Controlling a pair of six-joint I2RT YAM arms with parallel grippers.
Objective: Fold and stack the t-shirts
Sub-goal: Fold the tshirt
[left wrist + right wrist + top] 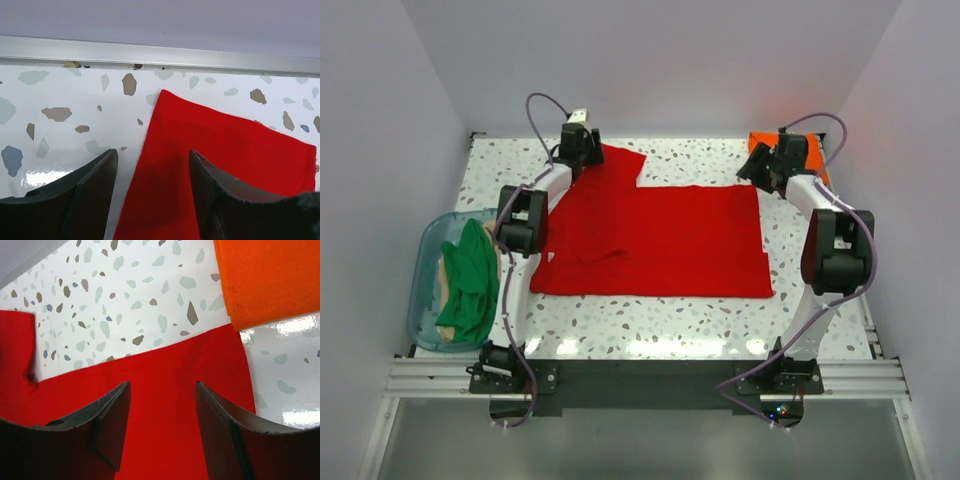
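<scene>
Pale walls [650, 60] box a speckled tabletop [692, 160]; red shirt [670, 240] spread centre, jaws wide at eleven and one o'clock.

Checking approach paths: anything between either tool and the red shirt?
Nothing visible. The left tool is open above the red shirt, at its far-left sleeve; the right tool open above its far-right corner. The orange shirt lies beyond that corner.

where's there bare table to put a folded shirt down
Bare table runs along the far edge between the sleeve of the red t-shirt and the orange t-shirt, and along the near edge below the red hem. The left is crowded: the tub and left arm.
</scene>
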